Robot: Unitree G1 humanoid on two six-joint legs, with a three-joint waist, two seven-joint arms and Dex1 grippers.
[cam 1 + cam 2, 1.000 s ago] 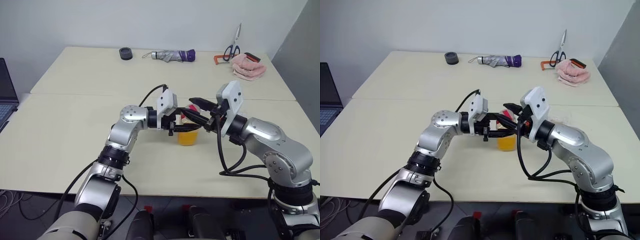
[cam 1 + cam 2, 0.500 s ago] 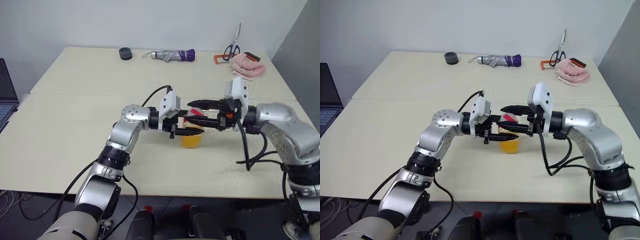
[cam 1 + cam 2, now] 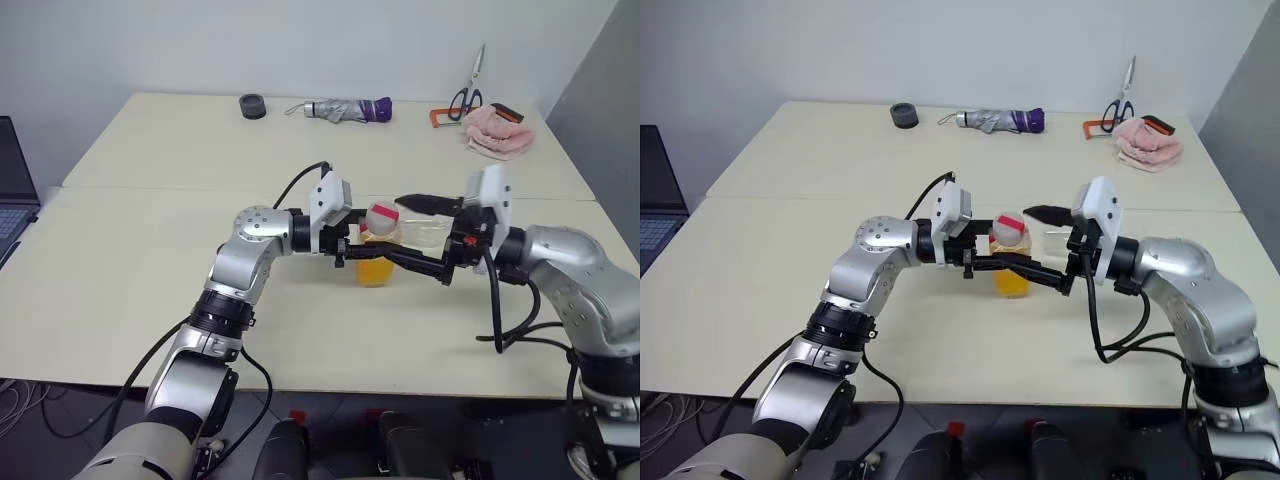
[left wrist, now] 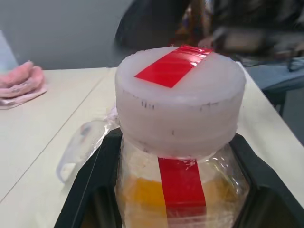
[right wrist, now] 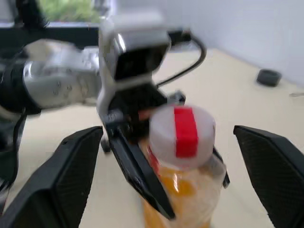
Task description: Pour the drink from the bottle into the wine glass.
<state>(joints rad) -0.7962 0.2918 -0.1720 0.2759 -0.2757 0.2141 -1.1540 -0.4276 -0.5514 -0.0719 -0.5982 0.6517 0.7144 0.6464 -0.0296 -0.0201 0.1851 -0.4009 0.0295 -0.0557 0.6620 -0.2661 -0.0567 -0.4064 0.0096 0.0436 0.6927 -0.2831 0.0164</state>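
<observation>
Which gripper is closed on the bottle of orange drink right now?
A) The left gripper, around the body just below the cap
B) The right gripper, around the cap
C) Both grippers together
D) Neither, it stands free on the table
A: the left gripper has its black fingers against both sides of the bottle under the white cap, while the right gripper stands wide open, clear of it.

Left gripper (image 3: 352, 248) fingers clamped, pointing right; right gripper (image 3: 415, 238) fingers spread wide.
</observation>
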